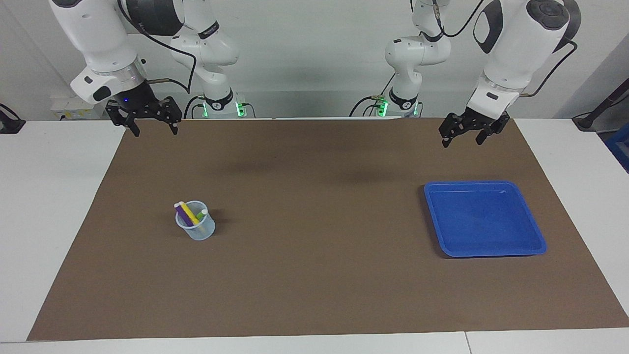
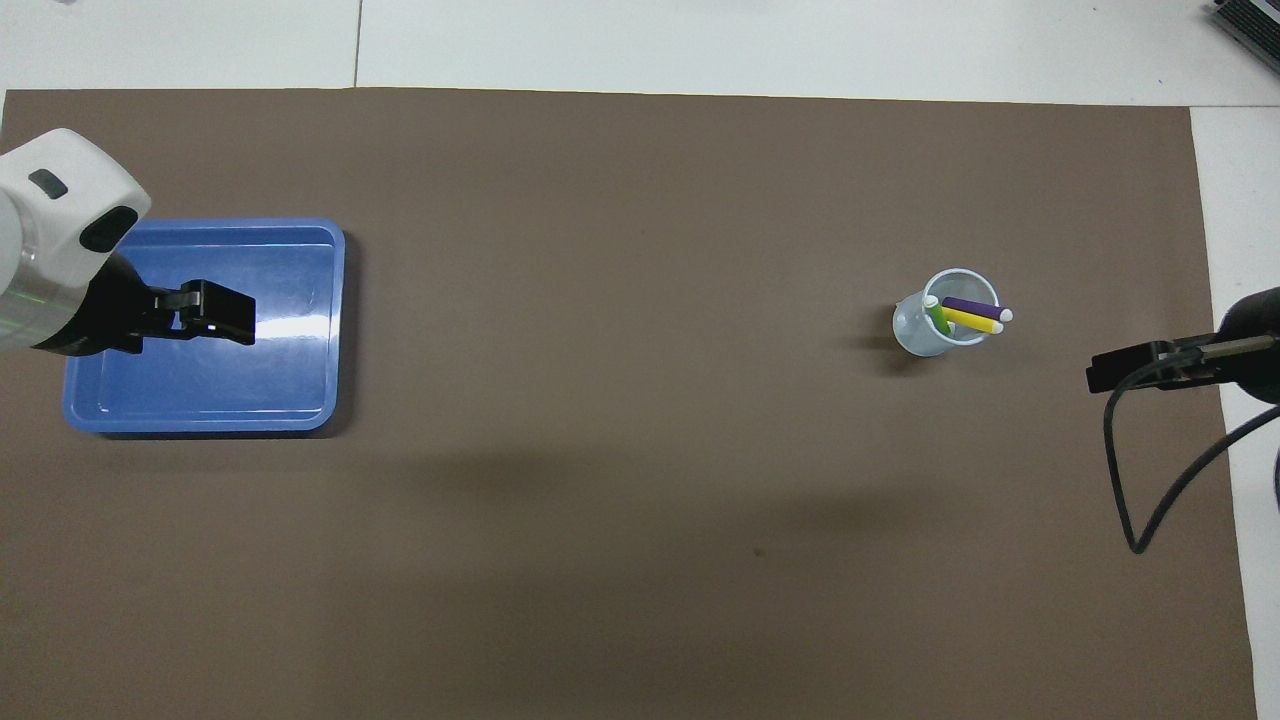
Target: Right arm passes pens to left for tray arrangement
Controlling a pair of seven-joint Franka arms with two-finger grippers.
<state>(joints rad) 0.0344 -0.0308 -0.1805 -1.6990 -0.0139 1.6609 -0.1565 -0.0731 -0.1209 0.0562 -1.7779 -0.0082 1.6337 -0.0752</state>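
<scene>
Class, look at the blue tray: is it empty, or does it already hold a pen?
Empty. The blue tray shows only bare blue floor; the three pens stand in the clear cup.

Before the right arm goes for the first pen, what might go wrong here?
The pens lean bunched together in a light clear cup, so the open right gripper may snag two at once or tip the cup. The open left gripper hangs over the mat near the tray, so a pen dropped in the handover would likely land on the mat.
</scene>
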